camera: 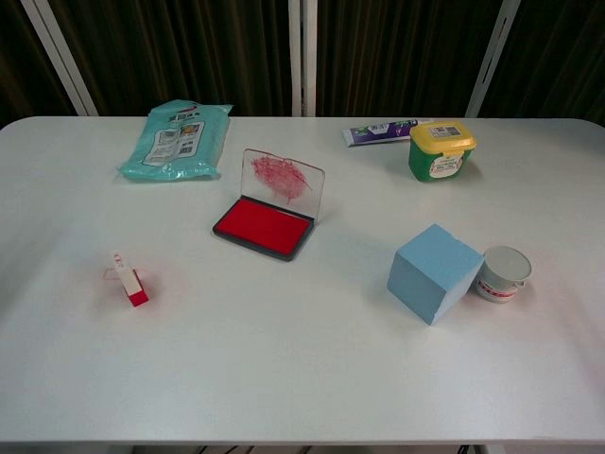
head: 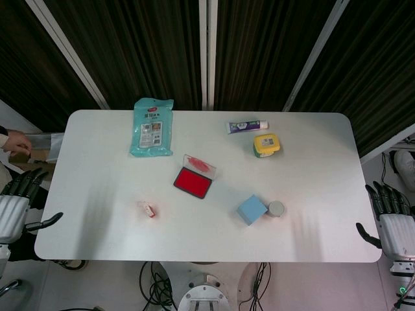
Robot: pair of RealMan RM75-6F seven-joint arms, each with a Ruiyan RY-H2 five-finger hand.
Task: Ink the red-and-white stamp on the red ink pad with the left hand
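Note:
The small red-and-white stamp [head: 147, 209] [camera: 129, 281] lies alone on the white table [head: 97, 168], left of centre near the front. The red ink pad [head: 192, 182] [camera: 264, 227] sits in the middle with its clear lid [camera: 283, 182] standing open behind it. My left hand [head: 16, 207] hangs off the table's left edge, fingers apart, holding nothing. My right hand [head: 391, 220] hangs off the right edge, also with fingers spread and empty. Neither hand shows in the chest view.
A teal wipes pack [head: 152, 126] lies at the back left. A toothpaste tube [head: 247, 126] and a green jar with a yellow lid [head: 266, 145] stand at the back right. A blue cube [head: 252, 209] and a small white cup [head: 276, 208] sit front right. A person's hand [head: 14, 141] shows at far left.

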